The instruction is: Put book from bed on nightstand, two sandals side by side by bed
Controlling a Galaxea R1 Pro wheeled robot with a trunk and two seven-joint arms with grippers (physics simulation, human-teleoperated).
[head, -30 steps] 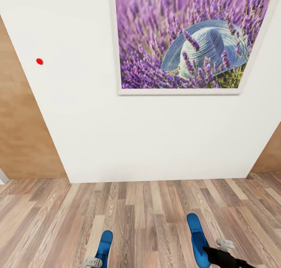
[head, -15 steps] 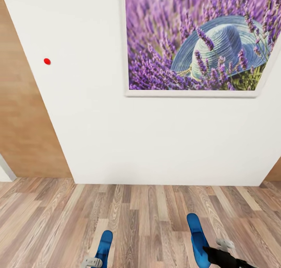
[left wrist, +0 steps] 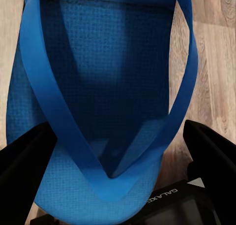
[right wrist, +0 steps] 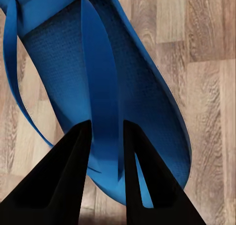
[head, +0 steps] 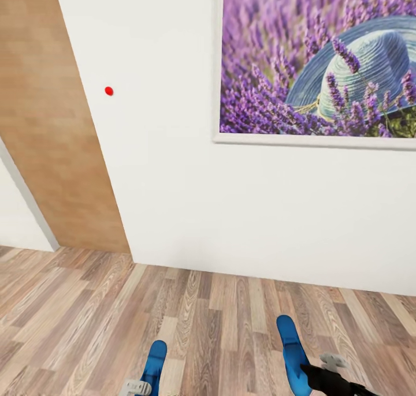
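Observation:
Two bright blue sandals hang above the wood floor at the bottom edge of the head view. The left sandal (head: 155, 362) sits between my left gripper's (head: 137, 388) fingers. In the left wrist view that sandal (left wrist: 103, 87) spans the gap between the black fingertips (left wrist: 24, 171), with the left gripper (left wrist: 115, 185) shut on it. My right gripper (head: 330, 372) carries the right sandal (head: 292, 352). Its two fingers (right wrist: 69, 176) pinch the middle strap of the sandal (right wrist: 142, 97), the right gripper (right wrist: 105, 131) shut. The book, the bed and the nightstand are out of view.
A white wall (head: 173, 171) stands close ahead with a large lavender-and-hat picture (head: 323, 61) and a small red dot (head: 108, 90). A brown wooden door (head: 52, 130) is at the left. Light wood-plank floor (head: 219, 321) runs to the wall.
The whole view has swung left: the picture and red dot slid right and more of the door shows. Both sandals and grippers keep their places in the view.

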